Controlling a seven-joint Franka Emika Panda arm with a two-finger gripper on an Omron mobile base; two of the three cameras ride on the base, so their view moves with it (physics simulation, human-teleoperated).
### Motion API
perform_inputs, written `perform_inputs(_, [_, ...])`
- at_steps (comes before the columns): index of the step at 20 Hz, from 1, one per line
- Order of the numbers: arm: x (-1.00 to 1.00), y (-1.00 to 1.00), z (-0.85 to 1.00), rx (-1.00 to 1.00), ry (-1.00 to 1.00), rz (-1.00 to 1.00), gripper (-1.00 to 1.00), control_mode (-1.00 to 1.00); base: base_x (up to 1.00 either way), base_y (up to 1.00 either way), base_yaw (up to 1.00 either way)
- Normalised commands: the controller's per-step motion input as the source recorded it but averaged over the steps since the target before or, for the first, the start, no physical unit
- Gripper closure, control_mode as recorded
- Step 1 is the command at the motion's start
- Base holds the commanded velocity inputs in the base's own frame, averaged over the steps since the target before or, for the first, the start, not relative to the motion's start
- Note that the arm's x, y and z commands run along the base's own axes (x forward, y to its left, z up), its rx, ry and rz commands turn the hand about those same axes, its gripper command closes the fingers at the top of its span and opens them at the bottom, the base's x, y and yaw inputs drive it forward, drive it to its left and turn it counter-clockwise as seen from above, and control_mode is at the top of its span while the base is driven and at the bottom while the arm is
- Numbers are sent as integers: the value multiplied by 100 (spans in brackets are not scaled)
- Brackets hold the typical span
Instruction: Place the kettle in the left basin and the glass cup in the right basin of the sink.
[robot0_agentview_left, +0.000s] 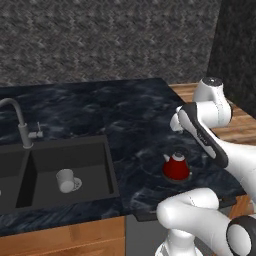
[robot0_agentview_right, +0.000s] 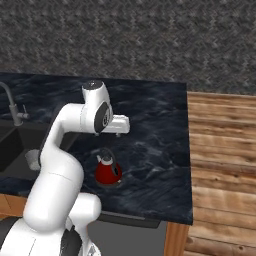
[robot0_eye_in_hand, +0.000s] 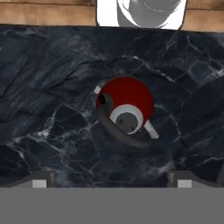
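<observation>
Red kettle (robot0_eye_in_hand: 124, 107) stands on the dark worktop (robot0_eye_in_hand: 52, 78) near its front edge, directly below the claw (robot0_eye_in_hand: 112, 179). Claw spread wide, holding nothing; the handle arcs crosswise below its fingertips.

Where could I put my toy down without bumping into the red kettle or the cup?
The dark counter is bare behind the kettle, toward the wall, and between the kettle and the sink. The right basin has room beside the glass cup. It is crowded right at the kettle, where the arm hangs over it.
</observation>
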Motion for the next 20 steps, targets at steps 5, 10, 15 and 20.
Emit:
perform_inputs(5, [45, -10, -5, 0, 0, 21, -100, -100, 0, 0, 0])
perform_inputs(10, [1, 0, -11, -1, 0, 11, -100, -100, 0, 0, 0])
perform_inputs(15, [0, 1, -13, -5, 0, 1, -100, -100, 0, 0, 0])
perform_inputs(20, [0, 0, -20, -3, 0, 1, -100, -100, 0, 0, 0])
